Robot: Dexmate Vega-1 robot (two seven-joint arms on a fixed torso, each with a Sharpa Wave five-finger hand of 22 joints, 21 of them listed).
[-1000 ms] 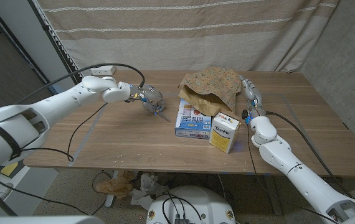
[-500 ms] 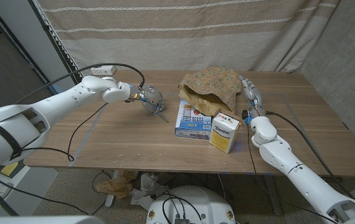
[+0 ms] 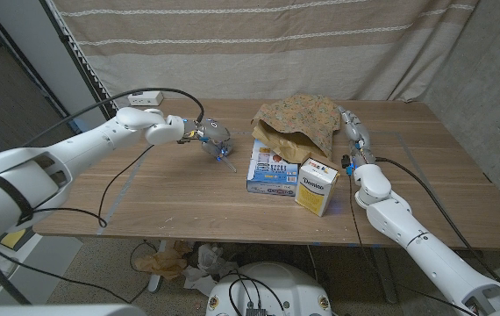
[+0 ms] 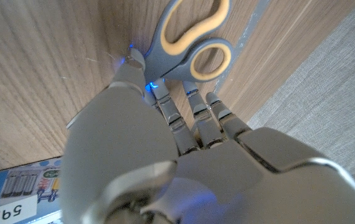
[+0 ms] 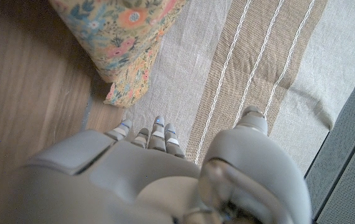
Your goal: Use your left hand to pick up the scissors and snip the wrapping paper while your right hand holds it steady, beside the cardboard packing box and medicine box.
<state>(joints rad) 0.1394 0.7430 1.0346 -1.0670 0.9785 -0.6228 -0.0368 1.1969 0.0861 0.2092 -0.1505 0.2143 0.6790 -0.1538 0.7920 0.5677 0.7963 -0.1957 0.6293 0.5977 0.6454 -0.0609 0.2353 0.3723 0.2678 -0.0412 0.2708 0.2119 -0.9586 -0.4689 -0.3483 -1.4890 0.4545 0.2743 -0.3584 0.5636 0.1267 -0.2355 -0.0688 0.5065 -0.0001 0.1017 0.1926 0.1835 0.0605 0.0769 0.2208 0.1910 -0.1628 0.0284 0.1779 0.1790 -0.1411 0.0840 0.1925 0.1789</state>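
The scissors, with grey and yellow handles, lie on the table; in the head view the scissors point toward the boxes. My left hand is at their handles, and its thumb and fingers pinch the scissors just below the handle rings. The floral wrapping paper is at the back middle. My right hand stands just right of the paper with its fingers stretched out and nothing in it. A corner of the paper lies ahead of those fingers.
A blue-and-white medicine box and a white-and-yellow carton stand in front of the paper. A black cable runs over the table's left part. A striped curtain hangs behind the table.
My left hand has shifted slightly toward the back of the table over the scissors' handles. The right arm, paper and boxes have not moved.
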